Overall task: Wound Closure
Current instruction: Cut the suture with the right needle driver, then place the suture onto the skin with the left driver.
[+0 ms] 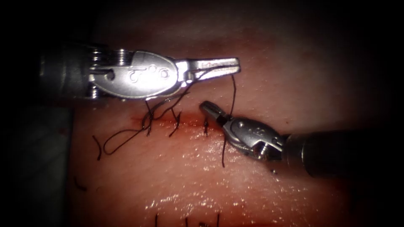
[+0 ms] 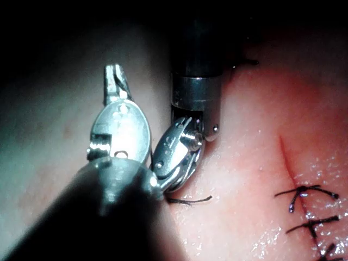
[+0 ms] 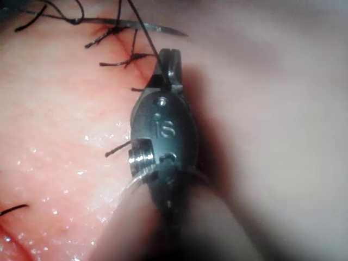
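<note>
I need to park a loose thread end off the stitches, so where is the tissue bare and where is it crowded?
Bare tissue lies right of the left tool, above the right tool. Another bare patch sits below the cut, left of the hanging thread. It is crowded along the cut under the left tool, where stitches and thread loops tangle.

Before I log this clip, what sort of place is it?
Likely a bench suturing practice setup: pinkish pork-belly tissue with a stitched cut, two steel needle-driver tools, left tool gripping dark thread, right tool beside it. No needle discernible.
</note>
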